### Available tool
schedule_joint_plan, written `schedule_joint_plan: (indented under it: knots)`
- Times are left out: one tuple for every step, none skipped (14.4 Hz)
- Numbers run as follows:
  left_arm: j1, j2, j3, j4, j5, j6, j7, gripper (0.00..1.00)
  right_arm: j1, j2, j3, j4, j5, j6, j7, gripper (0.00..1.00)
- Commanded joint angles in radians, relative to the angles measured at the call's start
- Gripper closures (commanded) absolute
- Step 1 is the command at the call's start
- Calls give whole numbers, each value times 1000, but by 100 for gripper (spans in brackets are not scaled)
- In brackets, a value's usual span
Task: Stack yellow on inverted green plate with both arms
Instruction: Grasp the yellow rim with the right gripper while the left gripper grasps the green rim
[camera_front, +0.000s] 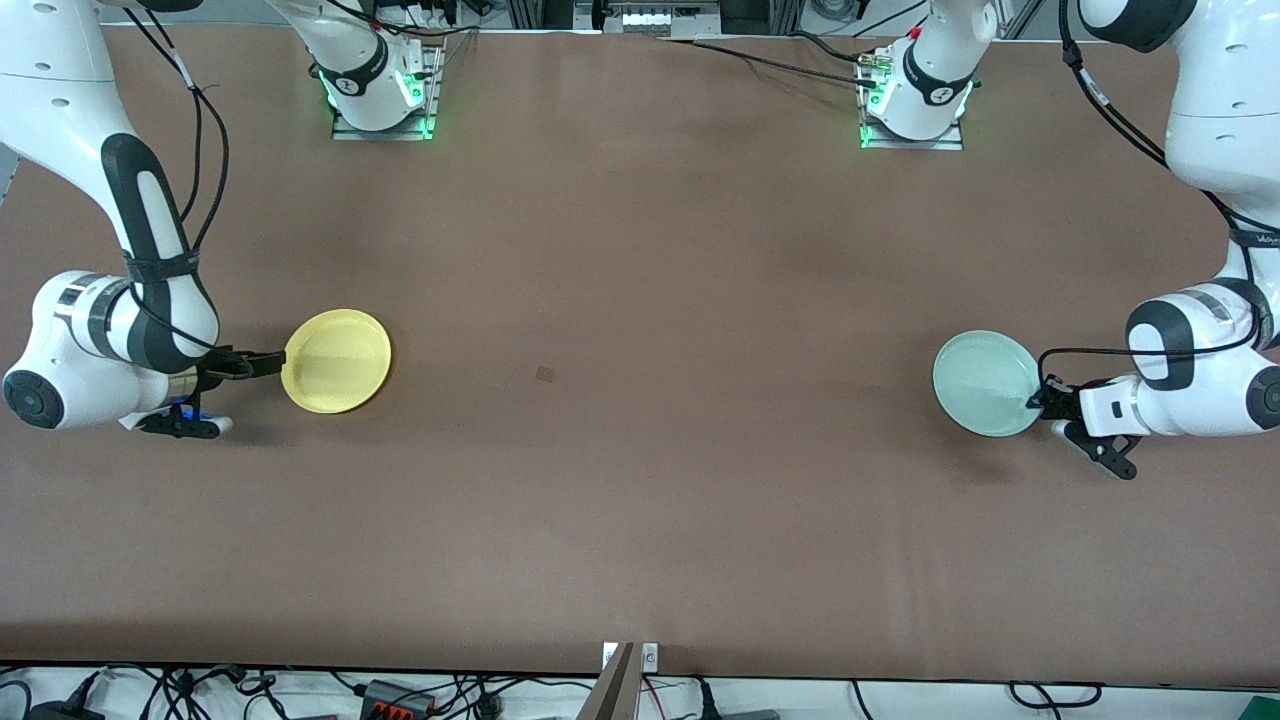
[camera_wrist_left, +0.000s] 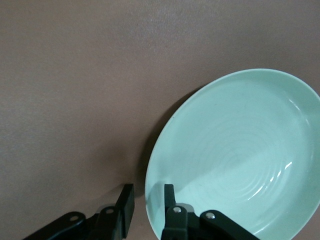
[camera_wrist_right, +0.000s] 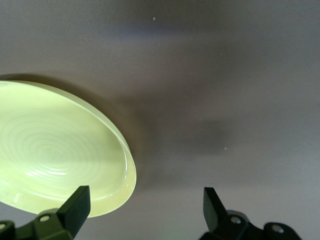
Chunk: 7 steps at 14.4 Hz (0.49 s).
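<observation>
Yellow round shallow plastic plate (camera_front: 336, 361) lies hollow side up and empty on the brown bench (camera_front: 640, 450), toward the right arm's end. At its nine o'clock edge in the front view sits the right gripper (camera_front: 268, 361), jaws spread wide, one finger (camera_wrist_right: 75, 205) at the rim. Toward the left arm's end, well apart, the pale mint-green round plate (camera_front: 985, 382) also faces up, empty. The left gripper (camera_front: 1040, 400) straddles its four o'clock rim, jaws slightly apart, one each side.
</observation>
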Motion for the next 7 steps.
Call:
schedule_joint_plan:
  knots:
    - [11, -6, -8, -28, -28, 31, 45, 95, -5, 22, 10, 8, 17, -2, -12, 0]
    - [9, -8, -8, -27, -30, 31, 53, 100, -5, 27, 10, 8, 17, -2, -12, 0]
    - [9, -9, -8, -22, -30, 31, 55, 100, -5, 35, 10, 9, 19, 1, -12, 0]
    - [9, -12, -8, -19, -28, 31, 55, 100, -4, 42, 10, 11, 42, 11, -14, 1]
    - [8, -19, -8, -13, -28, 28, 55, 100, -4, 50, 10, 11, 68, 14, -14, 3]
    - [3, -40, -8, -8, -28, 22, 50, 100, -5, 58, 10, 12, 73, 27, -15, 5]
    - [1, -75, -11, -10, -28, 17, 38, 99, -4, 64, 10, 12, 73, 45, -15, 11]
